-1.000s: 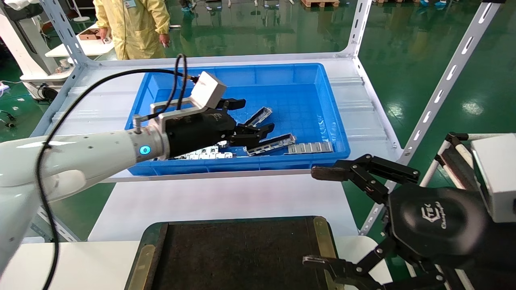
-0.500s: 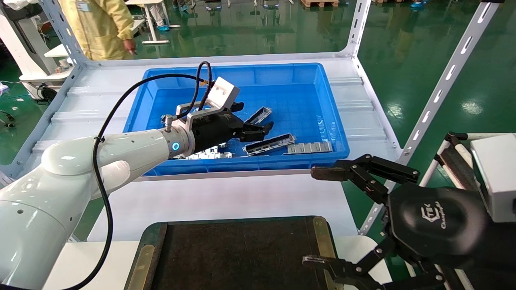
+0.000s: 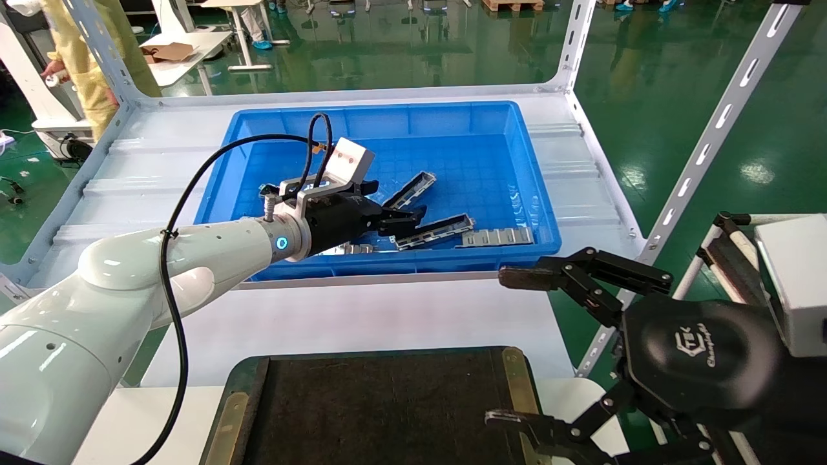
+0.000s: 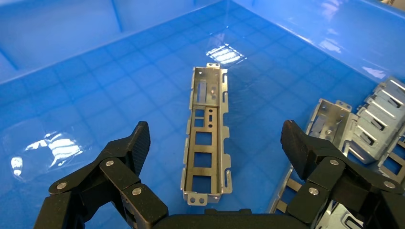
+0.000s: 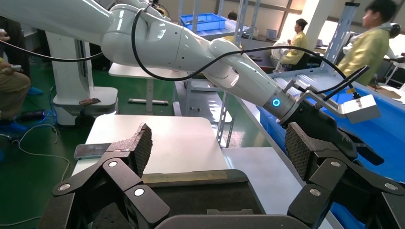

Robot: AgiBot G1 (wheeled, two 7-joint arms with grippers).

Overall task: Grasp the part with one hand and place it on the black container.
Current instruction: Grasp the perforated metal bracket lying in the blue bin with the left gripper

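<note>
**Left gripper poised over a channel piece in the bin**

The left gripper [image 3: 404,219] reaches into the deep bright-blue plastic bin [image 3: 536,194], its fingers [image 4: 136,145] spread wide and holding nothing. In the left wrist view, the part, a narrow, long grey metal channel with raised side walls and rectangular cut-outs [image 4: 206,129], lies flat on the bin floor between the 2 fingers, open side up, apart from the similar silver channels nearby.

It looks light, stiff and smooth, so likely slippery under the pads; the thin walls may flex a little. The sounder hold seems across the 2 side walls near mid-length, pads squarely on them.

The wide, shallow brown-black tray with olive-gold rims [image 3: 513,371] sits nearest the robot. The right gripper [image 3: 510,345] waits beside it, fingers wide and empty.
</note>
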